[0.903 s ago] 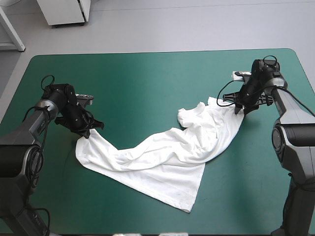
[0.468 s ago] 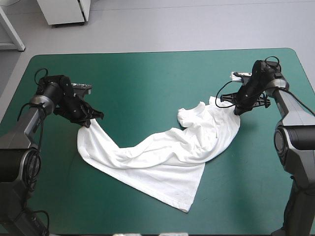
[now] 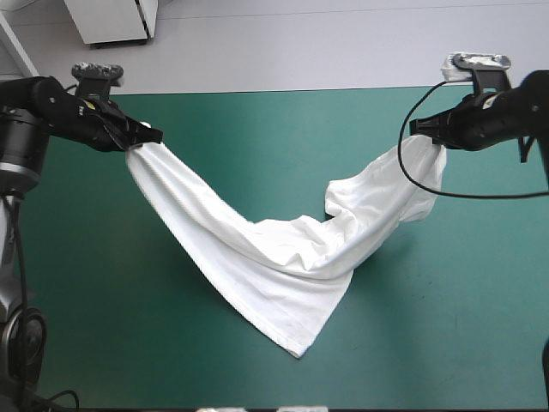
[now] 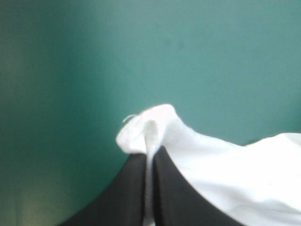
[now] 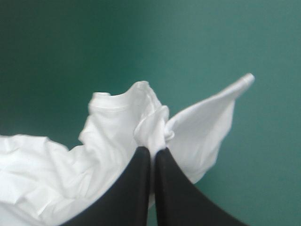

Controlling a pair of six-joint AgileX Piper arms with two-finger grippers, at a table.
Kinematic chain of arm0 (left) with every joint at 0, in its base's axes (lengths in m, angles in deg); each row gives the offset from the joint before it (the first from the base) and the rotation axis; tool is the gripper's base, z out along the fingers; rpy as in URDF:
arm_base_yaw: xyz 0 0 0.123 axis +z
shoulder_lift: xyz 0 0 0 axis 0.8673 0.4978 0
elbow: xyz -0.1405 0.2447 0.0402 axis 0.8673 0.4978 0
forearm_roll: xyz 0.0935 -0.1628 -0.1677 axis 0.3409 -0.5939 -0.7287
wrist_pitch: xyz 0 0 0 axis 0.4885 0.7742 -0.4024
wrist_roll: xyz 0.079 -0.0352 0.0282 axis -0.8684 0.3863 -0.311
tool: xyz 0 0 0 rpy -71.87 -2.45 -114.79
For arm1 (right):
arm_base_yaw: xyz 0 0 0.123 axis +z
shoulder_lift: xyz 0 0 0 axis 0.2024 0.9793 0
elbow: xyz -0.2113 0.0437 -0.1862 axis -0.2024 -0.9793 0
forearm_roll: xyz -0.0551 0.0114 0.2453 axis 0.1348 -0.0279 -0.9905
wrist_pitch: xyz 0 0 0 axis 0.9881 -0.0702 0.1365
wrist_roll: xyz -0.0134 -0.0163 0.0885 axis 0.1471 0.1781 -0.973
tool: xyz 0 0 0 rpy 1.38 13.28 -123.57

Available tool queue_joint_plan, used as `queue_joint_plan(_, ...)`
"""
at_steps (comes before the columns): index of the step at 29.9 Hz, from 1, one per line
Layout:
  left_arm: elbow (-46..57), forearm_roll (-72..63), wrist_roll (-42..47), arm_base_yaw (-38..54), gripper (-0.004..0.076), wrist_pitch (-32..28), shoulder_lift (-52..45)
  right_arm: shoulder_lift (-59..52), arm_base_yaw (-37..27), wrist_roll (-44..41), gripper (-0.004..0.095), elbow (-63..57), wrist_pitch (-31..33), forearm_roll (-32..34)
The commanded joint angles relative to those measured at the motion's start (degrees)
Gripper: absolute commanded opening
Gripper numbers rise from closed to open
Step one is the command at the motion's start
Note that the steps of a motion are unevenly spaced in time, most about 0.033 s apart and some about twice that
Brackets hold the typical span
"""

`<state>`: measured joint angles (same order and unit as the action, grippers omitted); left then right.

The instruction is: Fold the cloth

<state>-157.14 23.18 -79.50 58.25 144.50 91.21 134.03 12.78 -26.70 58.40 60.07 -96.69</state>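
Note:
The white T-shirt [image 3: 283, 257] hangs in a long sagging band between my two raised grippers, its middle and a pointed corner still lying on the teal-green cover [image 3: 257, 137]. My left gripper [image 3: 144, 137] is shut on one end of the T-shirt at the far left. My right gripper [image 3: 426, 127] is shut on the other end at the far right. In the left wrist view the black fingers [image 4: 136, 188] pinch a white fold of the T-shirt [image 4: 155, 125]. The right wrist view shows the fingers [image 5: 136, 188] closed on a bunched fold of the T-shirt [image 5: 150, 122], cloth trailing beside them.
A white cabinet [image 3: 111, 19] stands on the floor beyond the table's far edge. Teal-green cover shows on all sides of the T-shirt.
Both grippers have risen and moved toward the far edge, pulling the T-shirt's ends up off the table. The cloth has stretched into a hanging band.

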Motion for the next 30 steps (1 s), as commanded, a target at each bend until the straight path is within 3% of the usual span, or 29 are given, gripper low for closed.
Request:
queue_joint_plan(1,-7.5,-5.1,0.5,0.1,-0.0009,-0.2,-6.5,-9.6,-0.1,3.2,-0.0017,3.6,-2.0,-3.8)
queue_joint_plan(9,-23.4,-7.5,0.3,0.1,-0.0009,-0.5,-13.1,-20.7,-0.1,5.0,-0.0017,12.9,-6.9,-4.8)
queue_joint_plan(17,-34.4,-10.1,0.6,0.1,-0.0009,-4.8,-17.1,-22.5,-0.1,5.1,-0.0017,24.8,-8.0,-5.9)
queue_joint_plan(21,-35.5,-9.7,0.4,0.1,-0.0009,-4.3,-17.7,-22.3,-0.1,4.9,-0.0017,25.9,-6.5,-4.9)
queue_joint_plan(24,-34.5,-9.2,0.4,0.1,-0.0009,-1.7,-17.2,-20.8,-0.1,3.4,-0.0017,25.5,-0.5,-2.8)
queue_joint_plan(30,-27.5,-8.8,1.6,0.1,-0.0009,1.8,-13.0,-18.0,-0.1,1.0,-0.0017,17.1,-0.5,-2.5)
